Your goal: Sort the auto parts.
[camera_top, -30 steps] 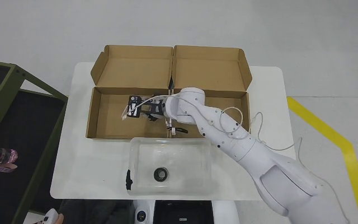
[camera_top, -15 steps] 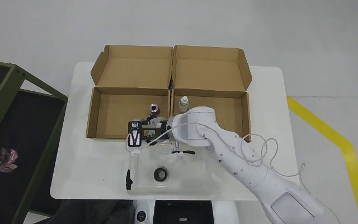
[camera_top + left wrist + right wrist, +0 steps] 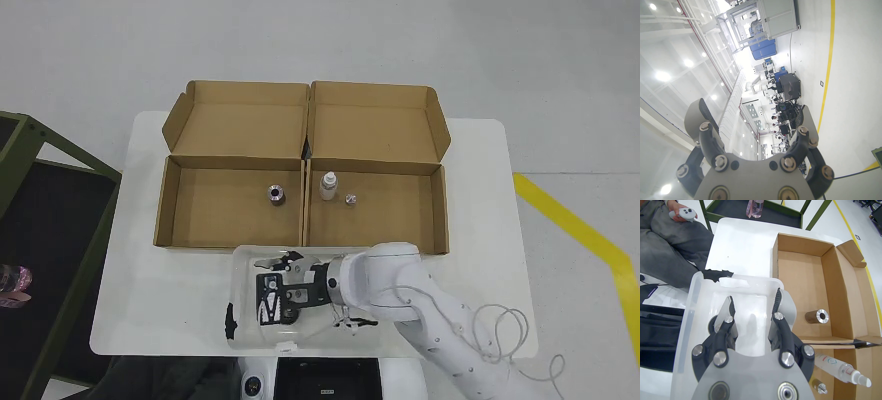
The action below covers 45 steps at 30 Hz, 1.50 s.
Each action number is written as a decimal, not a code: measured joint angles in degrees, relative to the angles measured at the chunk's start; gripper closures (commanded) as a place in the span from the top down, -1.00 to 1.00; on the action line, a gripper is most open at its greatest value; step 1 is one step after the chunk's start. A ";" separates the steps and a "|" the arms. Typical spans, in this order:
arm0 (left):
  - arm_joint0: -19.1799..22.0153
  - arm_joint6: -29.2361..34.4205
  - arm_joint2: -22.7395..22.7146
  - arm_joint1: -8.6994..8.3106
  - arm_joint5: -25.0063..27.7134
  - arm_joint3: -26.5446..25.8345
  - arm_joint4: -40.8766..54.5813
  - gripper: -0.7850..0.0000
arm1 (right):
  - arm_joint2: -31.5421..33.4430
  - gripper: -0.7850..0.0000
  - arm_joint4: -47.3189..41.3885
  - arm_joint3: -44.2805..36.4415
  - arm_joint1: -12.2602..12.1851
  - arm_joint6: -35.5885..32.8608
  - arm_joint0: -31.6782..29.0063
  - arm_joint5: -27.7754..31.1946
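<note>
A: Nearest first. What do we record for the left gripper (image 3: pixel 753 108)?
B: We see its two fingers (image 3: pixel 694 113) spread wide with nothing between them. It points roughly level across the room, away from the table (image 3: pixel 145 290).

A: And the right gripper (image 3: pixel 754 296)?
B: It hangs above the clear bin (image 3: pixel 686 313) at the table's near edge, fingers apart, nothing gripped. We note a dark round part (image 3: pixel 710 326) on the bin floor, just beside one finger. That finger covers most of it, so we cannot make out its shape, nor whether the two touch.

A: The bin rim?
B: A torn black patch (image 3: pixel 715 274) sits on it. We cannot say what it is.

A: Beyond the bin?
B: Two open cardboard boxes, side by side. In the left box (image 3: pixel 200 218) we log a short metal cylinder (image 3: pixel 273 193) with a hole in its bright end, alone and apart from the walls. In the right box (image 3: pixel 410 218), near the shared wall, we log a white spray bottle (image 3: pixel 328 185) and near it a small metal piece (image 3: pixel 350 198).

A: Anything cut off there?
B: In the right wrist view the gripper's body hides the bottle's base. We cannot tell whether the bottle stands or lies.

A: Farthest?
B: The lid flaps (image 3: pixel 250 115) stand open behind both boxes.
</note>
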State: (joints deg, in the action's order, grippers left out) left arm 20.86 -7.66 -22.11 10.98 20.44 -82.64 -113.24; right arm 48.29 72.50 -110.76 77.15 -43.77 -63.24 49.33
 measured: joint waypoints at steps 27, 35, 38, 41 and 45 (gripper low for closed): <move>0.00 0.00 0.00 0.00 0.00 0.00 0.00 1.00 | 0.67 0.32 7.01 0.09 -3.73 6.31 -9.22 2.07; 0.00 0.00 0.00 0.00 0.00 0.00 0.00 1.00 | 0.55 0.25 8.81 2.26 -4.27 8.04 -8.71 1.58; 0.00 0.00 0.00 0.00 0.00 0.00 0.00 1.00 | -0.27 0.29 9.24 3.41 -4.24 8.10 -7.73 1.65; 0.00 0.00 0.00 0.00 0.00 0.00 0.00 1.00 | -1.46 0.30 9.00 4.89 -4.07 7.93 -6.54 1.81; 0.00 0.00 0.00 0.00 0.00 0.00 0.00 1.00 | -3.01 0.32 8.80 6.74 -3.82 7.83 -5.08 1.64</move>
State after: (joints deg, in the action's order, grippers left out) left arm 20.86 -7.66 -22.11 10.98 20.44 -82.64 -113.24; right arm 45.29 81.29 -104.02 73.33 -35.94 -68.32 50.98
